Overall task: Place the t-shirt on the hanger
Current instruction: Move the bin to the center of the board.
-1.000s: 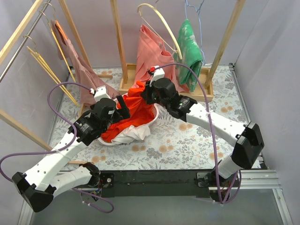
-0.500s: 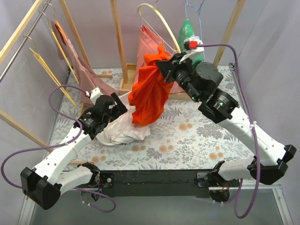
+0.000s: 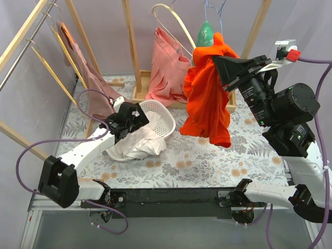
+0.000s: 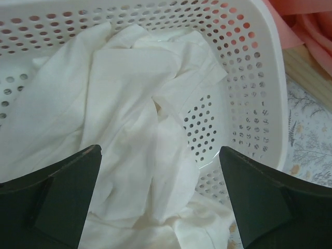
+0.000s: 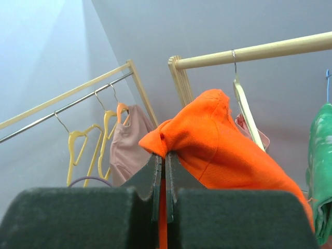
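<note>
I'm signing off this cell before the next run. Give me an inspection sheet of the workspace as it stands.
Surface: floral-patterned table, flat.
Job's things: t-shirt dangles bunched from the right gripper; pale-yellow hangers hang bare on the left rail.
Clutter: white basket holding white cloth; pink garment and green garment on the rear rack.
Grippers: left gripper open above the white cloth; right gripper shut on the t-shirt.
Cables: purple cables loop beside both arms, no snag seen.
Surroundings: wooden rack posts, grey walls.
</note>
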You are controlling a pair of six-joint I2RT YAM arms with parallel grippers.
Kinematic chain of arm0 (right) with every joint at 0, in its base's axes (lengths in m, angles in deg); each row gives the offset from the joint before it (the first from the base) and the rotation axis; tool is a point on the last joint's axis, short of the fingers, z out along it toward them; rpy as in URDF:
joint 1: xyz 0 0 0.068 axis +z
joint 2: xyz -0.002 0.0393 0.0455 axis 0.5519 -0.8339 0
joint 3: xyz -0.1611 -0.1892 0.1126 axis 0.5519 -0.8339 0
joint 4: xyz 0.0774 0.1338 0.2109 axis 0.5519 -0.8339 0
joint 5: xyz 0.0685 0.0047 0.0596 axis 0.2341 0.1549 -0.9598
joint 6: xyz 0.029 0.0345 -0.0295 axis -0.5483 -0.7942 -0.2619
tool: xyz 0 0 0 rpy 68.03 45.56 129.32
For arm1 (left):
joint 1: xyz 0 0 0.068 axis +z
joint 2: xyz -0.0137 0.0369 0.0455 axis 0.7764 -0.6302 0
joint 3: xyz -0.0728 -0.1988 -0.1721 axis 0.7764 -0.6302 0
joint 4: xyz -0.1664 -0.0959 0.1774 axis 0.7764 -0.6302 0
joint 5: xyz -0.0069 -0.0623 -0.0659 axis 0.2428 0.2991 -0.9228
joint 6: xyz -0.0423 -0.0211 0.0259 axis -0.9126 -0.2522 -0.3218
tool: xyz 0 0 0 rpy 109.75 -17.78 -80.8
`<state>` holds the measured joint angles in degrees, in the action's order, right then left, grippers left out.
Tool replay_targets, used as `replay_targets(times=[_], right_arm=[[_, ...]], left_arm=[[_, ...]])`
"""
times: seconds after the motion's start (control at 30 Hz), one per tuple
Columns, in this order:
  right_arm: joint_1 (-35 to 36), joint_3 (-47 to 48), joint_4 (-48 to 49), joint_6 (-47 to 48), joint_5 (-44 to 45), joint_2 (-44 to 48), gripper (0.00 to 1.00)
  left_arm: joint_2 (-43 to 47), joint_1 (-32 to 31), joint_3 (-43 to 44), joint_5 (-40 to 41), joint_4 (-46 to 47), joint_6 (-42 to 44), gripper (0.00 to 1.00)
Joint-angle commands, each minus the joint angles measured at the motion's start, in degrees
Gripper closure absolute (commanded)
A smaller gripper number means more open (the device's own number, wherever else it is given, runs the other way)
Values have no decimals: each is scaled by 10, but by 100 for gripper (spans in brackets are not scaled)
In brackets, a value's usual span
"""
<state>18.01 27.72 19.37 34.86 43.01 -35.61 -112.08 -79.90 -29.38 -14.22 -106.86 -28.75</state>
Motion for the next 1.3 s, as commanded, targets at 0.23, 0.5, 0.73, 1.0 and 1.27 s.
replay_targets(times=[0.23, 0.5, 0.73, 1.0, 1.27], right_arm=[[2, -9, -21, 7, 9, 48, 99], [2, -15, -38, 7, 26, 76, 99], [2, 3, -48, 25, 42, 76, 99], [2, 7, -48, 30, 48, 63, 99], [2, 7, -43, 31, 46, 58, 99]], left_arm=[[-203, -99, 114, -50, 100, 91, 2], [-343, -188, 198, -86, 103, 63, 2], [-383, -307, 277, -165, 137, 76, 2], [-353, -339, 293, -221, 197, 51, 2], [-207, -296, 230, -103, 126, 95, 2]])
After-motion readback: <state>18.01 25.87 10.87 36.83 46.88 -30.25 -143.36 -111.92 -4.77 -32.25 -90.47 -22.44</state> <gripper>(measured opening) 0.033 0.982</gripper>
